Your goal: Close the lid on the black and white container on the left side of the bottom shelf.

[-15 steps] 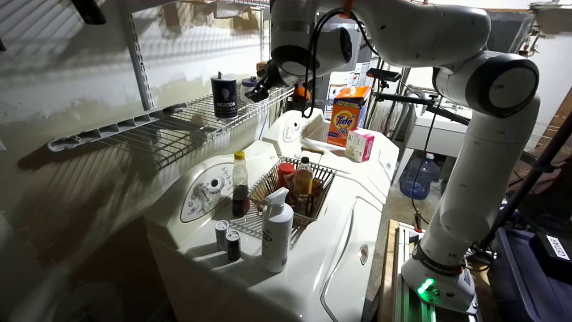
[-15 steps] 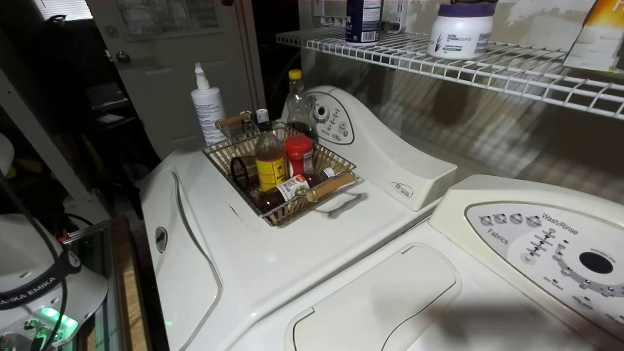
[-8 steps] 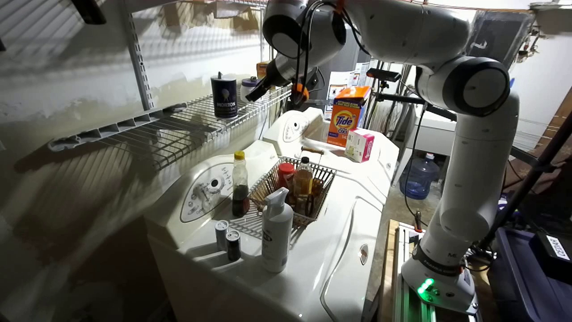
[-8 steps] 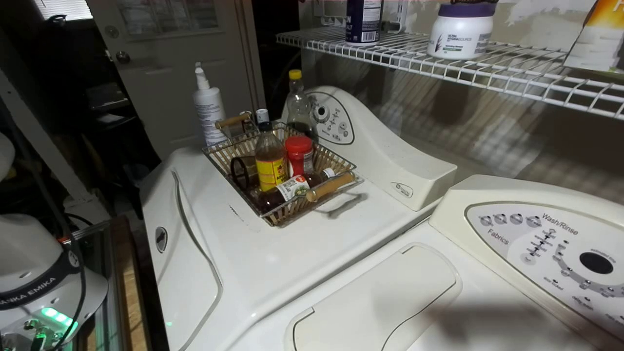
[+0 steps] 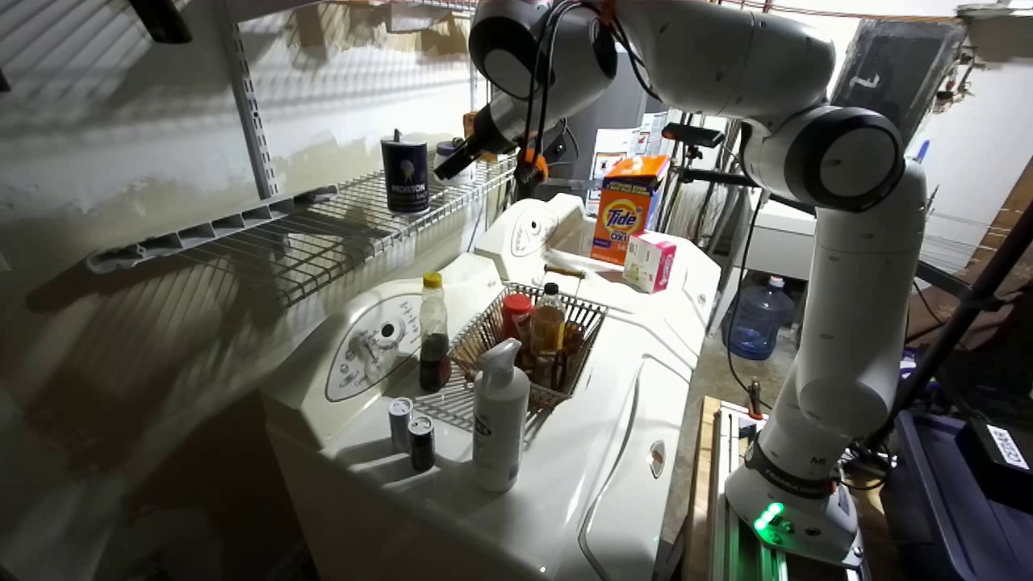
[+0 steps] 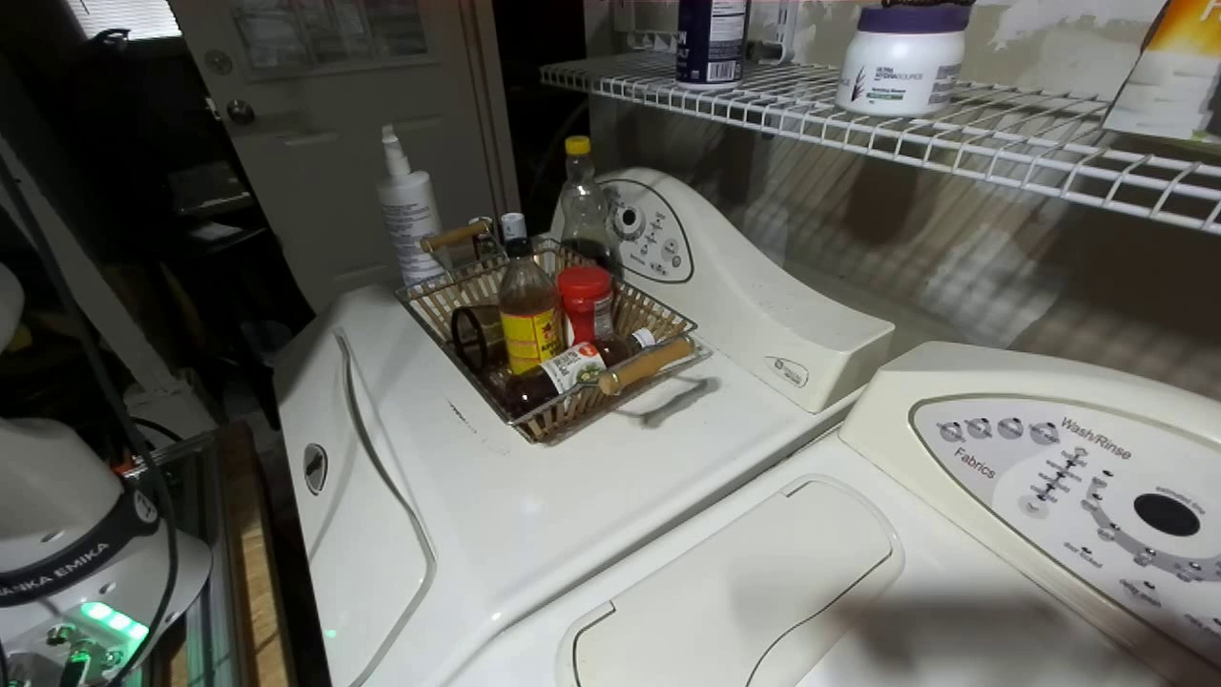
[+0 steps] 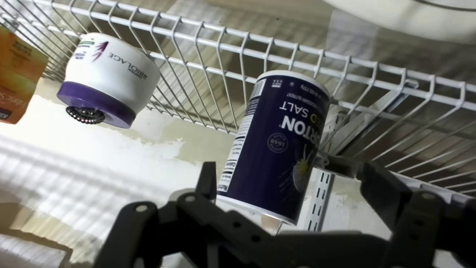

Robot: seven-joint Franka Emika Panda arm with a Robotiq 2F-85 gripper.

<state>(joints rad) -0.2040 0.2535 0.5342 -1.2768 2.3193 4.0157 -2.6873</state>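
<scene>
By the shelf point(image 5: 367, 247), spread tool point(image 5: 445, 168) tilted downward

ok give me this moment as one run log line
salt canister: upright on wire shelf | lid flap: raised, not yet closed | gripper: open, empty, facing salt canister | purple-lidded jar: same shelf

The Morton salt canister point(image 7: 275, 149) is deep navy blue, with white letters and white rims at both ends. The Biolage jar point(image 7: 111, 72) is white, and its screw cap point(image 7: 93, 98) is purple. The wire shelf point(image 7: 223, 30) shows a white grid pattern. The Tide box point(image 5: 623, 216) is mainly orange, with some yellow. The gripper point(image 7: 292, 182) is black.
</scene>
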